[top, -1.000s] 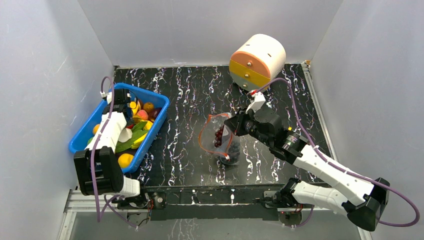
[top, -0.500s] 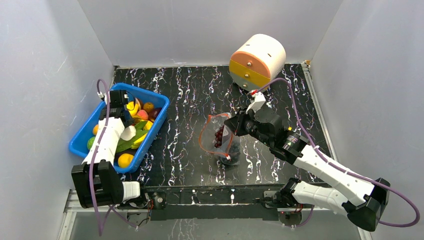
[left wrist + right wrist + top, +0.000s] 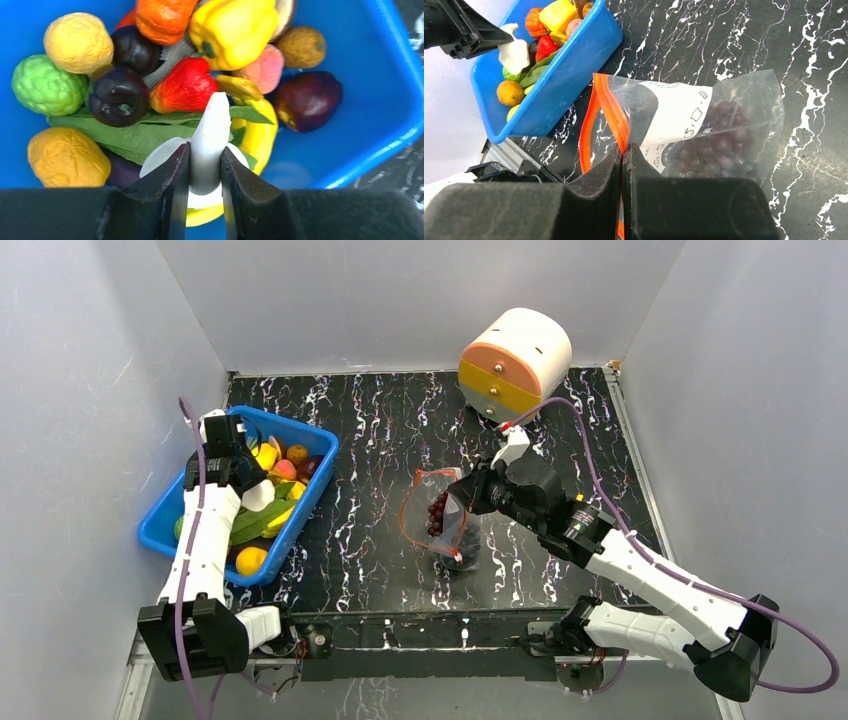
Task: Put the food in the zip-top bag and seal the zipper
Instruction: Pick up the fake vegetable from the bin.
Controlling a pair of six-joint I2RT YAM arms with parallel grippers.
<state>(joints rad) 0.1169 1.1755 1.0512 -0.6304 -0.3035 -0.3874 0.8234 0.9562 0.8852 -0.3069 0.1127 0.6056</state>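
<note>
The left gripper [image 3: 205,149] pinches one white piece [image 3: 212,115] of food between its two fingers, over the pile in the blue bin [image 3: 370,75]. Around it in the bin lie one bumpy green fruit [image 3: 47,85], two rough yellow-orange fruits [image 3: 77,42], three dark purple plums [image 3: 117,95], one red piece [image 3: 185,87], one yellow pepper [image 3: 232,30], one orange piece [image 3: 162,17], one pink peach [image 3: 265,70], one brown ball [image 3: 302,45] and a green leaf [image 3: 150,135]. More yellow food shows under the white piece, its kind unclear.

The right gripper [image 3: 623,150] is pressed together on the orange-red zipper [image 3: 611,112] at the mouth of the single zip-top bag [image 3: 744,95], which stands mid-table, well apart from the bin, with its mouth gaping toward the bin side. Inside the bag sits one bunch of purple grapes [image 3: 719,145]. One white label [image 3: 674,120] on the bag's side carries small printed marks and boxes, too small to read.

On the black marbled table [image 3: 370,440], at the back right, lies one cream drawer unit [image 3: 515,360] with an orange and a yellow front.
</note>
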